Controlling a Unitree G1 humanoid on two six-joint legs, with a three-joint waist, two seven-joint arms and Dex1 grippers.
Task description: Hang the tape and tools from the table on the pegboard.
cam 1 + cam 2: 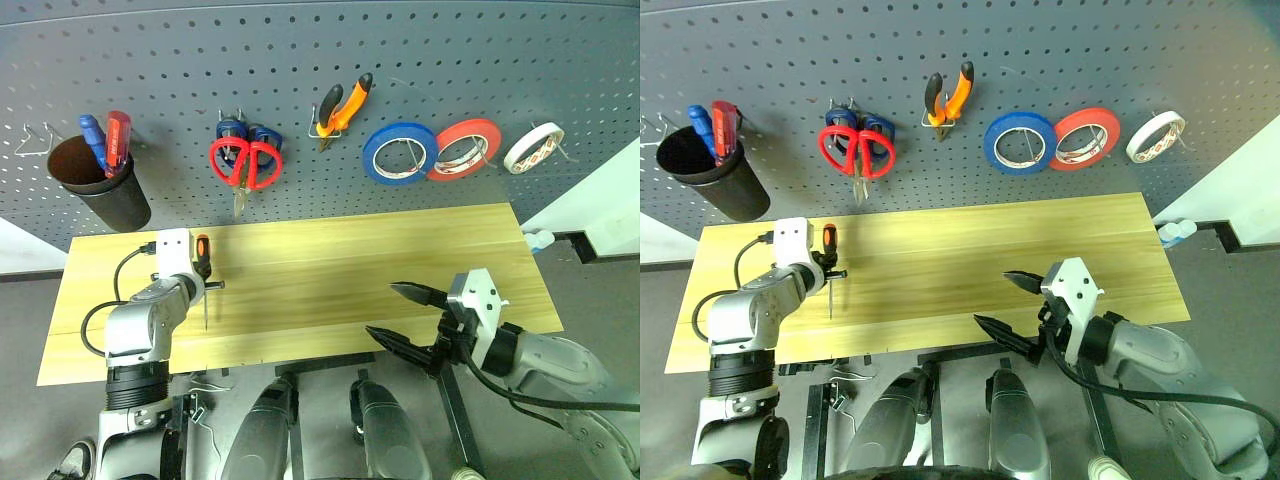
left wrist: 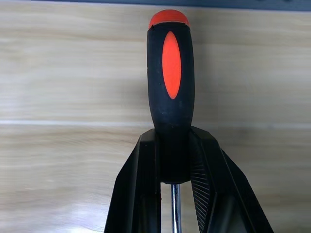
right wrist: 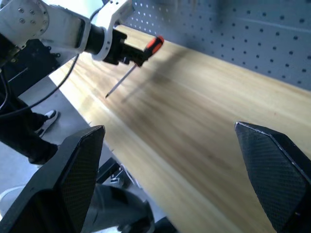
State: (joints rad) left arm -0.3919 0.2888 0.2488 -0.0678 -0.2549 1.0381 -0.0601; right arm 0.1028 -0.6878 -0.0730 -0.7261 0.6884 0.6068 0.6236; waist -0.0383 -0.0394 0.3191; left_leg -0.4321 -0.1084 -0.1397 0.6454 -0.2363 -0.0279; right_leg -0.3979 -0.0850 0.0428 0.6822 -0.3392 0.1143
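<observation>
**Screwdriver gripped over the table, other items hung on the pegboard**

The slim screwdriver [image 1: 203,268] with the orange-and-black handle is clamped between the two black fingers of the left gripper [image 1: 205,285] at the lower end of its handle, just above the metal shaft. It is held above the left part of the light wooden table [image 1: 330,270], with the handle toward the pegboard [image 1: 330,60] and the shaft toward the table's near edge — seen in the right wrist view, the tip is raised off the wood.

The right gripper [image 1: 398,315] is held over the near right edge of the table, its jaws spread wide and nothing between them.

On the pegboard, the red-handled scissors [image 1: 244,165] are hung in front of blue-handled scissors [image 1: 248,131], blades down. To their right the orange-and-black pliers [image 1: 342,108] are hung on a hook. Further right a blue tape roll [image 1: 399,153] and a red-orange tape roll [image 1: 464,149] are overlapped, and the small whitish tape [image 1: 533,147] is hung on a hook beside them. At the far left a black cup [image 1: 100,185] is seen — a blue and a red screwdriver [image 1: 108,142] are stood in it.
</observation>
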